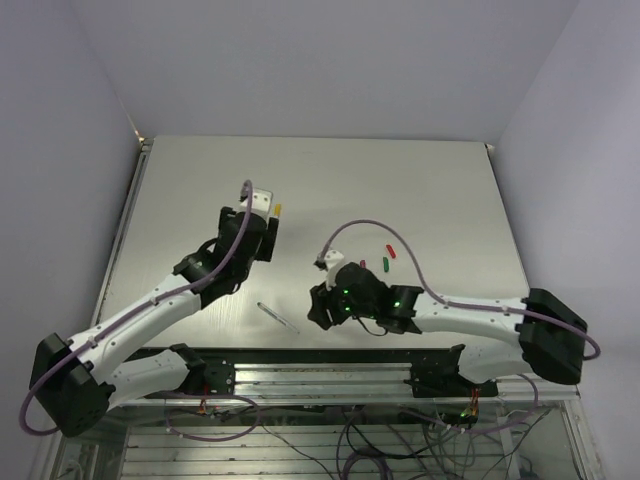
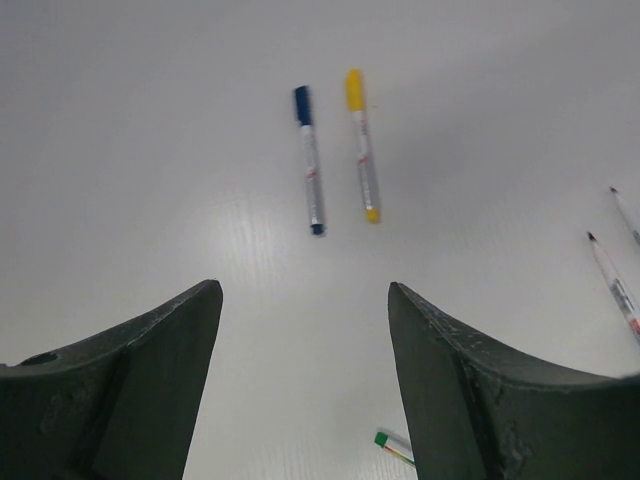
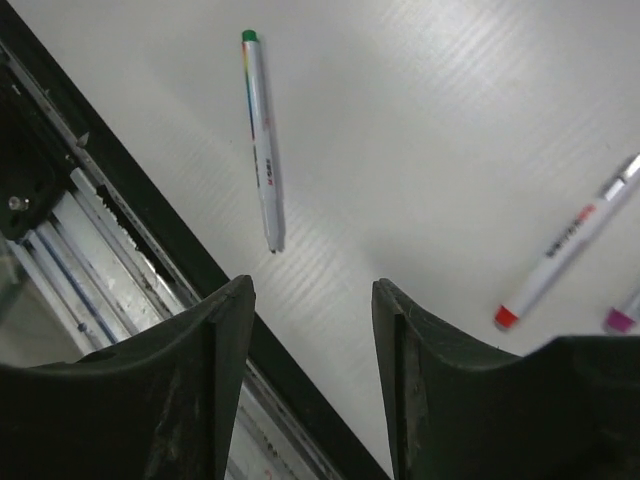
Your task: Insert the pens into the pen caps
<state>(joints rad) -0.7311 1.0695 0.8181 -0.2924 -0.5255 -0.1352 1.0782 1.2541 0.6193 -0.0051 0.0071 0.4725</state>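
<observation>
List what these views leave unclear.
- Left wrist: green-ended pen, mostly behind a finger of the left gripper.
- Left wrist: two uncapped pens, cut by right edge.
- Right wrist: magenta-ended pen, cut by right edge.
- Top external: red cap, green cap, too small for detail.

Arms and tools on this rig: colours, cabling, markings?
Both the left arm and right arm have white links, black joints and bases. A purple cable loops loosely along each. Green lights glow on the right arm's wrist. Left tool and right tool: dark, tapered, scuffed fingers. No markings visible.
</observation>
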